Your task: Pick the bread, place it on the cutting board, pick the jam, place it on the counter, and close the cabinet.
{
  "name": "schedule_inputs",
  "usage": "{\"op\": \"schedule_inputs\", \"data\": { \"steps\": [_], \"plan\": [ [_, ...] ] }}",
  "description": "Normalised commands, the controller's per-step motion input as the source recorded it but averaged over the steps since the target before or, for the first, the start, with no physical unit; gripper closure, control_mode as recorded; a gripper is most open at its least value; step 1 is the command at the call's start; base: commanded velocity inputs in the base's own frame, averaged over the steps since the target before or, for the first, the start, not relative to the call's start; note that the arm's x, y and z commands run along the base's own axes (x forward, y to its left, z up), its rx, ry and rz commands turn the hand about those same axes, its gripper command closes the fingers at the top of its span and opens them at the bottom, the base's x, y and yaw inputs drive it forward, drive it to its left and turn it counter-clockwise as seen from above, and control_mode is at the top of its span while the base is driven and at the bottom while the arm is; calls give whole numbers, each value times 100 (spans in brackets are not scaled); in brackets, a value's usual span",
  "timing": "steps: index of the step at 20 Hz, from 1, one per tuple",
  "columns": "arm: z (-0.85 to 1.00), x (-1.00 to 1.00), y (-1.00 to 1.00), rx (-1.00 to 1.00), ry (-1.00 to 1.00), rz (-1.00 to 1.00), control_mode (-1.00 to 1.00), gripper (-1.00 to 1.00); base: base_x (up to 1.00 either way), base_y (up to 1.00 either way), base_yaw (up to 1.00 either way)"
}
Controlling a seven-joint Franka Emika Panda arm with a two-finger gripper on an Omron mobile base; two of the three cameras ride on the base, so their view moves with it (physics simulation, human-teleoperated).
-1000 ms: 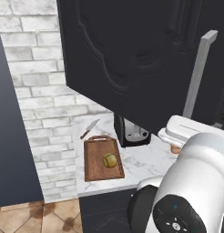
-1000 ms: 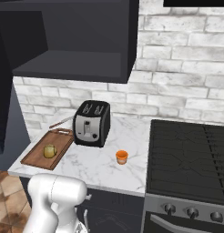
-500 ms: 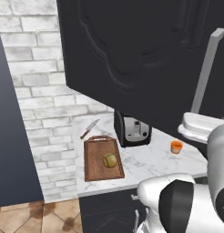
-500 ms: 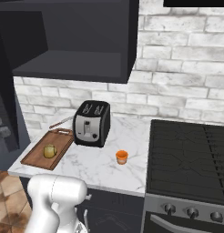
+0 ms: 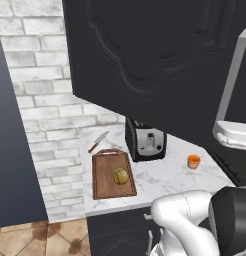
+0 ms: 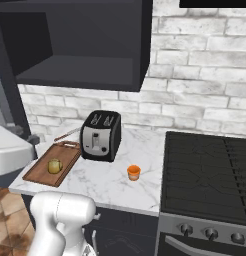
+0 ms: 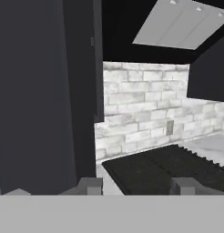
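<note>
Bun [image 5: 120, 176] on the cutting board [image 5: 102, 186], jam jar [image 6: 133, 172] mid-counter [image 6: 110, 185]. Cabinet door [image 5: 160, 60] hangs open: rigid, heavy swing, push its face. Gripper [image 7: 137, 185] empty, fingers apart.

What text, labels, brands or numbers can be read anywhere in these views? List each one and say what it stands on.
None can be read.
The toaster has small marks on its front panel, too small to tell whether they are writing.
The stovetop has knobs with no legible markings.
The jam, the cutting board and the cabinet door bear no lettering.
</note>
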Motion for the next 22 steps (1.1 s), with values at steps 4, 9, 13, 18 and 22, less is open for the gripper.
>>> {"op": "schedule_inputs", "data": {
  "steps": [4,9,13,18,22],
  "plan": [
    [-41,56,-9,0,0,13,-100,-100,0,0,0],
    [-43,68,-1,0,0,11,-100,-100,0,0,0],
    [-46,77,0,0,0,9,-100,-100,0,0,0],
    [-40,74,0,0,-4,6,-100,-100,0,0,0],
    [-35,63,0,0,-7,1,-100,-100,0,0,0]
  ]
}}
